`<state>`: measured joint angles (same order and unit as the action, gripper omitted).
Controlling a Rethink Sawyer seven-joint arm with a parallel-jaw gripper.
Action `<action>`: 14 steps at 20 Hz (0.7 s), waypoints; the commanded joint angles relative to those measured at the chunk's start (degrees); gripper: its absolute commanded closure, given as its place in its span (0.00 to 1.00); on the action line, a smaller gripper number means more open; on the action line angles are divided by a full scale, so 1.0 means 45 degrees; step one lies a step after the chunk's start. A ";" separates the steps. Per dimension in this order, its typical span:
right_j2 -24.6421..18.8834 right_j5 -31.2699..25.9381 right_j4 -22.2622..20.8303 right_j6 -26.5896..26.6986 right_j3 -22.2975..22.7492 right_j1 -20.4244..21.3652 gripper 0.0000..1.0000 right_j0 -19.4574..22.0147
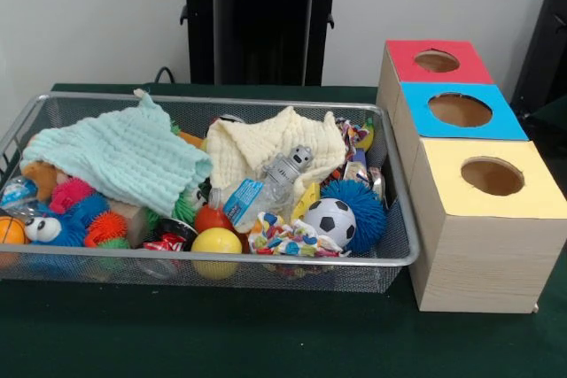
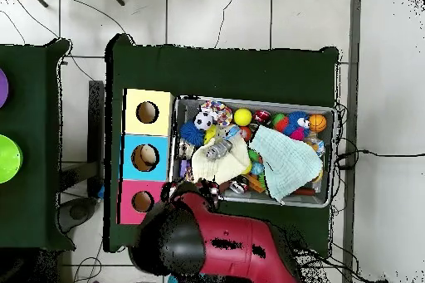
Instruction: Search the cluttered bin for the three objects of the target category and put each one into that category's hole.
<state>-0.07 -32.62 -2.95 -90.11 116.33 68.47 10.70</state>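
Bin [image 1: 403, 258] is seen centre-left of the front view, packed with toys under two cloths [image 1: 124, 161]. Three boxes [image 1: 483, 219] at right; no toy seen in the holes, so sorting is judged unstarted. Gripper state cannot be told.

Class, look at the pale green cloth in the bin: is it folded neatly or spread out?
Spread out: the pale green cloth drapes loosely over toys in the bin.

A pale wall [image 1: 89, 15] stands behind the green table [image 1: 266, 343], over a white tiled floor [image 2: 216, 14].
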 commanded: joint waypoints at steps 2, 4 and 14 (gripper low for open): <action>-0.1443 -0.2140 -0.1116 0.1595 -0.2310 -0.0936 0.00 0.1066; -0.1567 -0.2298 -0.1186 0.1595 -0.2550 -0.1123 0.00 0.1260; -0.1682 -0.1844 -0.2477 0.1226 -0.3585 -0.2427 0.00 0.1510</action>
<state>-2.36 -35.56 -9.04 -90.11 105.04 63.44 15.86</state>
